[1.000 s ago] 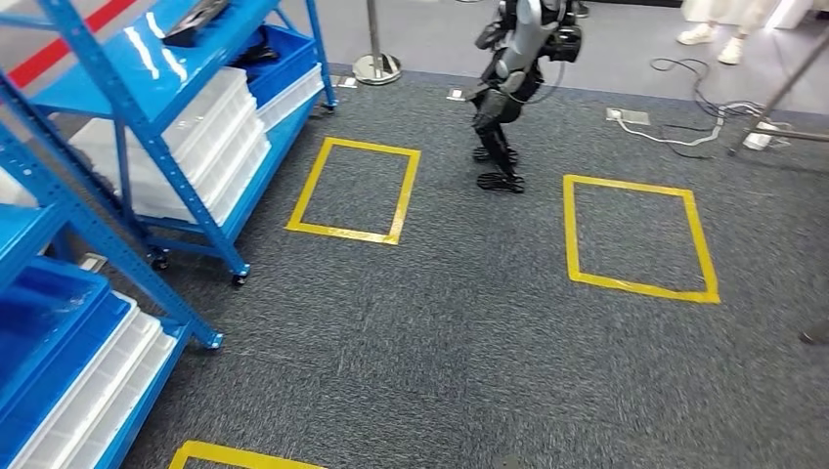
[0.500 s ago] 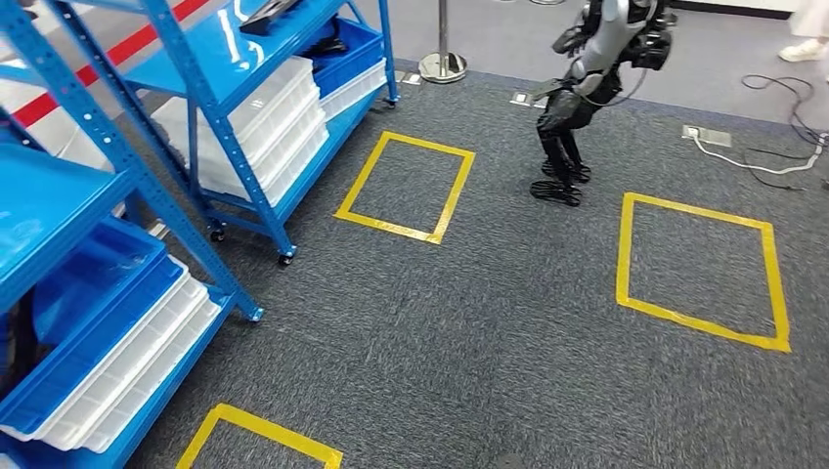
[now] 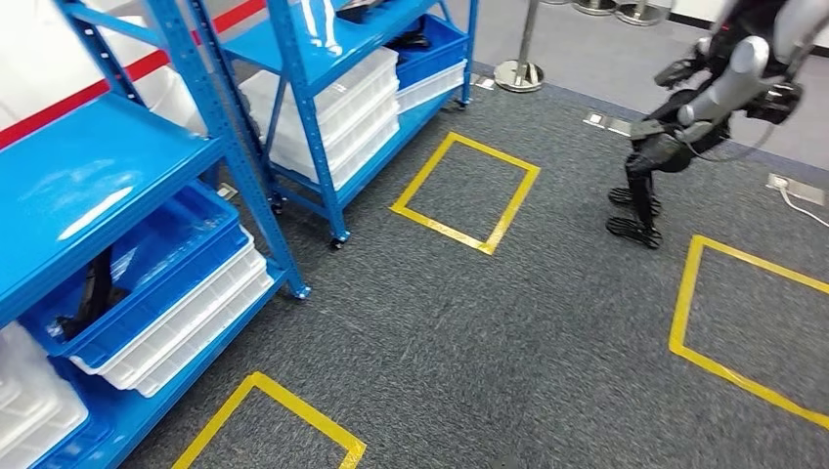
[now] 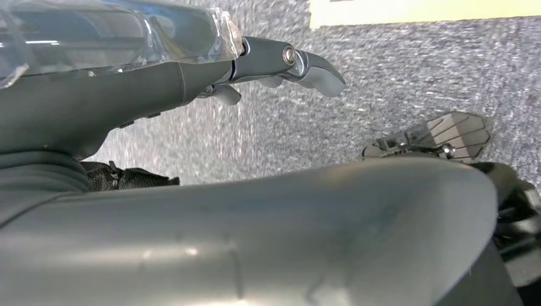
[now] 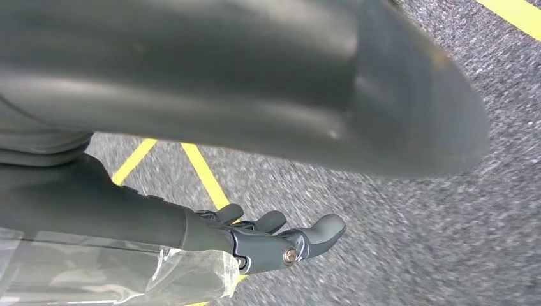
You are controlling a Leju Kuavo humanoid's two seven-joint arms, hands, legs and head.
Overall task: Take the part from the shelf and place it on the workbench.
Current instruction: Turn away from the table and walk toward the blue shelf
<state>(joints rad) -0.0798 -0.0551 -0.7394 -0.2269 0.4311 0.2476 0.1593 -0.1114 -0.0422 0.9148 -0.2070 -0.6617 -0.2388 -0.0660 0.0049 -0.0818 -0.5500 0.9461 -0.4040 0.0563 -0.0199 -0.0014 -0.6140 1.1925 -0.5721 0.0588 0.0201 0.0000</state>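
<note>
**Both hands hang empty beside blue shelving**

The left hand [image 4: 281, 64] hangs above grey carpet [image 3: 508, 332], its dark fingers loosely extended with nothing between them. The right hand [image 5: 281, 239] hangs likewise, fingers apart and empty, over a yellow tape line [image 5: 204, 172] on the carpet.

In the head view, a blue metal shelf rack [image 3: 108, 176] stands on the near left, with a blue plastic bin [image 3: 166, 283] stacked on white plastic trays [image 3: 191, 327] on its lower level. Something dark lies inside that bin; whether it is the part cannot be told. A second blue shelf rack [image 3: 323, 59] stands further back, carrying more white trays [image 3: 337, 112]. Yellow tape squares [image 3: 467, 192] mark the carpet. Another dark humanoid robot [image 3: 684, 127] stands at the upper right, near a chrome stanchion base [image 3: 518, 74].
</note>
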